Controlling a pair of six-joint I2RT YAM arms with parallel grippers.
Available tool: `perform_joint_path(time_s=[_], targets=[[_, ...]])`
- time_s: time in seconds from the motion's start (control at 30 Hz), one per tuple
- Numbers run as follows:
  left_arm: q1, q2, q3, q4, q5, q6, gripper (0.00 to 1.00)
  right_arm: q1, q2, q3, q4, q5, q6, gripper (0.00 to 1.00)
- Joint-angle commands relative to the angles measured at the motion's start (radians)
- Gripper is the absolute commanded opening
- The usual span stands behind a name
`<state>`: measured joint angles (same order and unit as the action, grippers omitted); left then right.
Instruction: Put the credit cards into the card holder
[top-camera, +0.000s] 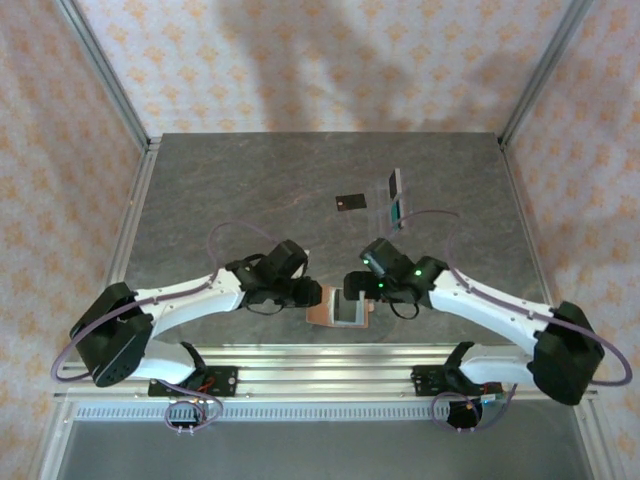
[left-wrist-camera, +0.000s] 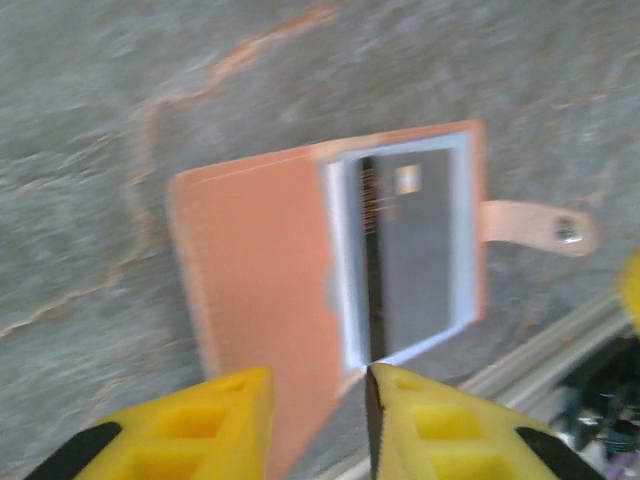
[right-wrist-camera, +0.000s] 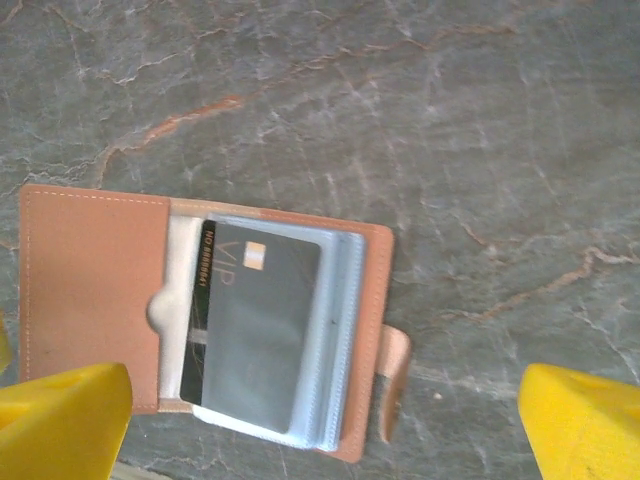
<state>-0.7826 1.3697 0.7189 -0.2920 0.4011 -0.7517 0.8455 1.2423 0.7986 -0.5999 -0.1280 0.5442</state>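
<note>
The tan card holder (top-camera: 318, 313) lies open near the table's front edge, between my two grippers. A dark grey card (right-wrist-camera: 255, 330) with a gold chip sits in its clear sleeves (right-wrist-camera: 335, 340). The same card (left-wrist-camera: 420, 260) appears in the left wrist view. My left gripper (left-wrist-camera: 318, 405) hovers over the holder's (left-wrist-camera: 250, 270) left edge, fingers a narrow gap apart and gripping nothing. My right gripper (right-wrist-camera: 325, 425) stands wide open above the holder (right-wrist-camera: 90, 290). A black credit card (top-camera: 350, 202) and a teal one (top-camera: 396, 211) lie further back.
Another thin card (top-camera: 393, 183) lies just behind the teal one. The holder's snap strap (left-wrist-camera: 545, 228) sticks out to its right side. An aluminium rail (top-camera: 320, 357) runs along the table's front edge, close to the holder. Metal posts frame the table's sides.
</note>
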Motion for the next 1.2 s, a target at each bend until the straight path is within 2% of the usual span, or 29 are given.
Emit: perform_joint_path(time_s=[0.0, 0.17, 0.37, 0.87, 1.17], targets=[[0.012, 0.000, -0.040, -0.010, -0.058, 0.038, 0.25, 0.056, 0.100, 0.042, -0.025, 0.139, 0.032, 0.99], [0.014, 0.037, -0.053, 0.020, -0.058, 0.054, 0.23, 0.111, 0.244, 0.074, 0.028, 0.174, 0.033, 0.99], [0.015, 0.077, -0.074, 0.065, -0.047, 0.040, 0.22, 0.138, 0.306, 0.090, 0.076, 0.156, 0.051, 0.99], [0.015, 0.139, -0.082, 0.073, -0.057, 0.025, 0.21, 0.144, 0.345, 0.062, 0.095, 0.163, 0.071, 0.99], [0.016, 0.133, -0.090, 0.055, -0.071, 0.025, 0.19, 0.144, 0.311, 0.032, 0.026, 0.233, 0.038, 0.98]])
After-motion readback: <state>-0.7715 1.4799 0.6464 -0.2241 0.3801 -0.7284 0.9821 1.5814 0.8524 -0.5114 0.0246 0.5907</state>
